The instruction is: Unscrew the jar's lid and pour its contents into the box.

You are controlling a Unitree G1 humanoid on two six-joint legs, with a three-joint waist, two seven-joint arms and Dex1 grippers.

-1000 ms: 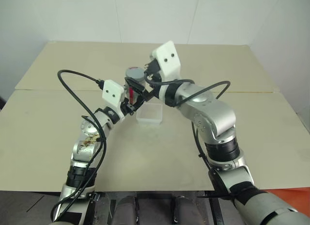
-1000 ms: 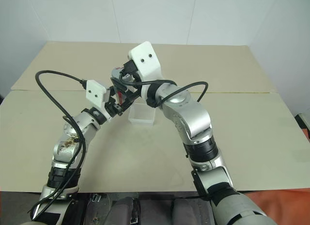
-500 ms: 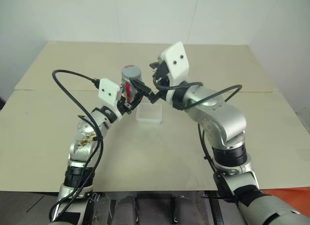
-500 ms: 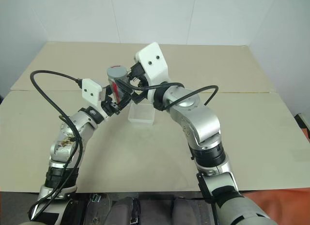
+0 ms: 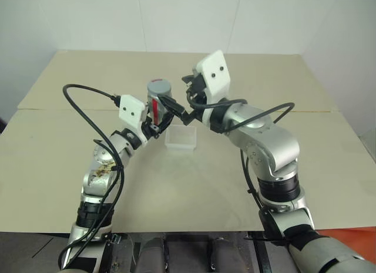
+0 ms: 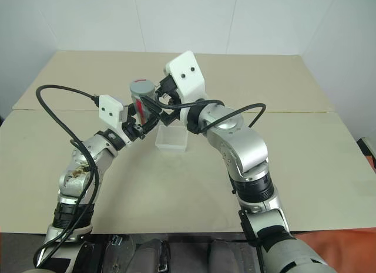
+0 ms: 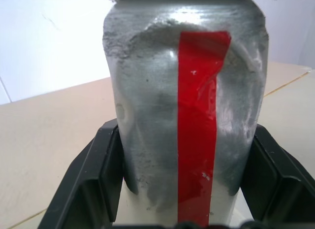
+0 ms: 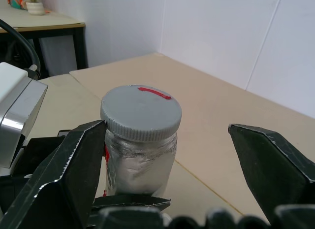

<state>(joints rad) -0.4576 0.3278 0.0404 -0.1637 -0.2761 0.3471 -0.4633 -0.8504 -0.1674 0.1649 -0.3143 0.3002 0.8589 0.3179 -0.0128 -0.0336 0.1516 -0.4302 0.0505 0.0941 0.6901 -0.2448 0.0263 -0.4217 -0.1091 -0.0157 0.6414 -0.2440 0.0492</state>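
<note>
The left pincer [image 5: 157, 124] is clenched on the lower body of the jar [image 5: 157, 105], holding it upright in the air above the tabletop [image 5: 194, 185], just left of the box [image 5: 181, 138]. In the left wrist view the two black fingers [image 7: 93, 179] press against both sides of the jar, its red stripe facing the camera. The grey lid [image 8: 141, 112] sits on top of the jar. The right pincer [image 8: 167, 160] stands released, spread wide at the level of the lid: one finger touches or nearly touches the lid's rim, the other is well apart from it. The box rests on the tabletop near the seam between the two boards. Broad bare surface lies on all sides, far from the edges.
</note>
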